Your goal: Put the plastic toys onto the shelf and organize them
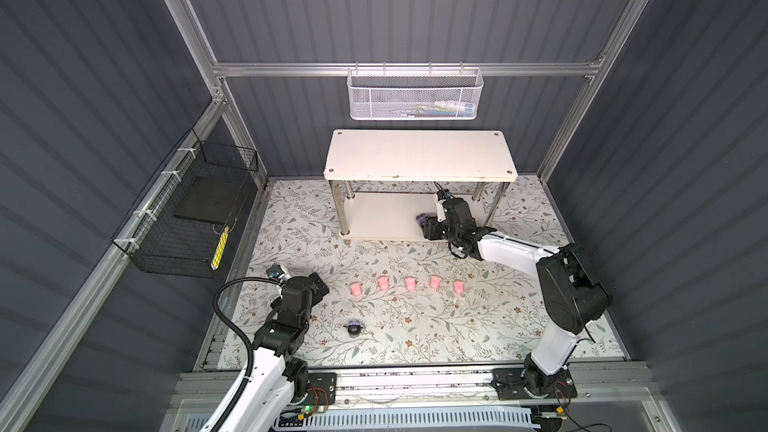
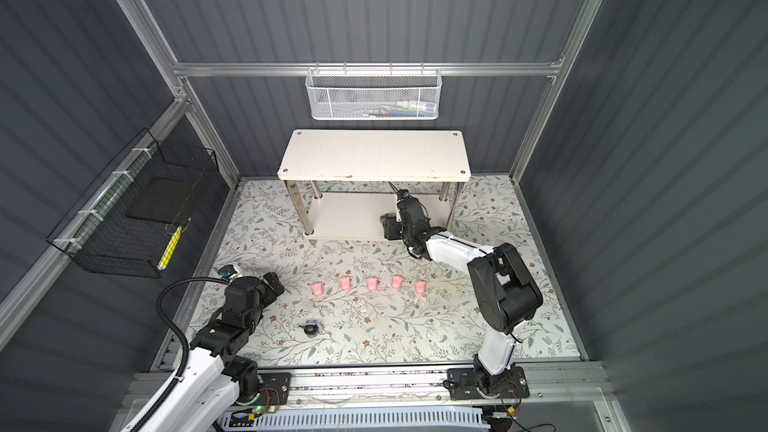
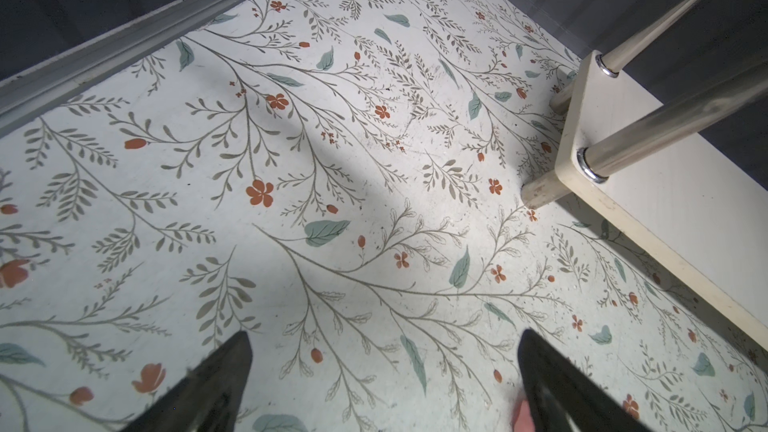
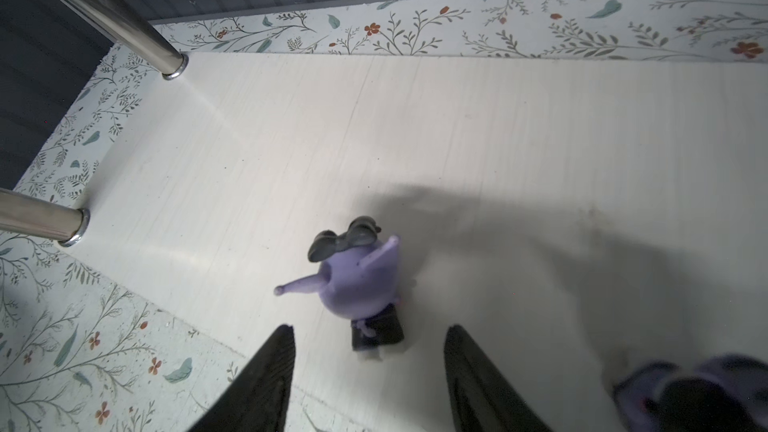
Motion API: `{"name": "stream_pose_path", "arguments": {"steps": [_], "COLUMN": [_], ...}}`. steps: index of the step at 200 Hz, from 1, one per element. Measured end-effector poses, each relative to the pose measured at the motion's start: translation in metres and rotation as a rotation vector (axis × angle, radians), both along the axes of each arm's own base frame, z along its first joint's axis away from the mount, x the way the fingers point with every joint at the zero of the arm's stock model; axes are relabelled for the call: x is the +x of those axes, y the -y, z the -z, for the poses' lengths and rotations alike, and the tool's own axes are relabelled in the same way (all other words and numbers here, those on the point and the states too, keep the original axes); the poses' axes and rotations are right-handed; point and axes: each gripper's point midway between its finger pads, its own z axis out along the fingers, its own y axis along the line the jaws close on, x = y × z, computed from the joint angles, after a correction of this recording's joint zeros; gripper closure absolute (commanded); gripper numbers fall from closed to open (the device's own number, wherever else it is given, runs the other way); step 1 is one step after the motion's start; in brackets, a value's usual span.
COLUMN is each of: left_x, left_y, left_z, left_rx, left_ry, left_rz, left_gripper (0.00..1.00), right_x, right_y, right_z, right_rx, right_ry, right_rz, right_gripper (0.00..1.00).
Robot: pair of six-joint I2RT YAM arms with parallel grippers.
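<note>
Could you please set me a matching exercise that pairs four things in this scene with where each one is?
Things:
1. five pink toys
2. purple toy at the right tool
3. lone purple toy
4. white mesh basket

Places:
A. hanging on the back rail
B. on the lower tier of the shelf
C. in a row on the floral mat
D. on the mat, apart from the others

Pairs: 1-C, 2-B, 3-D, 4-A

On shelf [image 1: 419,155] lower tier: figurine [image 4: 357,280]; before shelf: five pigs [image 1: 410,283] in row.
</note>
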Motion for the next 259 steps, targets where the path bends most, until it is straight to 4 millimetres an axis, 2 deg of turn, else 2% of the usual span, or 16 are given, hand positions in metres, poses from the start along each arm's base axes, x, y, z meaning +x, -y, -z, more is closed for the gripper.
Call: {"name": "stream_pose_path", "arguments": {"steps": [97,200,259], "left_x": [0.000,0.000,-0.001], "left_y": [0.000,0.000,0.000], "left_z": [0.000,-0.002,-0.003], "left_rx": [0.000,-0.003,-0.004], "left_ry": [0.001,0.010,0.013], "left_rz": [0.000,0.000,0.000], "left_gripper": [0.00,0.00,0.00], "right_x": [0.000,-0.006,-0.009], "right_y": [-0.006,-0.028,-0.031], "right_z": [0.026,0.026,0.025], "right_rx": [-0.004,0.009,0.009], "right_ry": [-0.044,-0.034,-0.034], "right_rz": [-0.023,-0.072,-0.080], "right_gripper": [0.36,0.35,0.35]}}
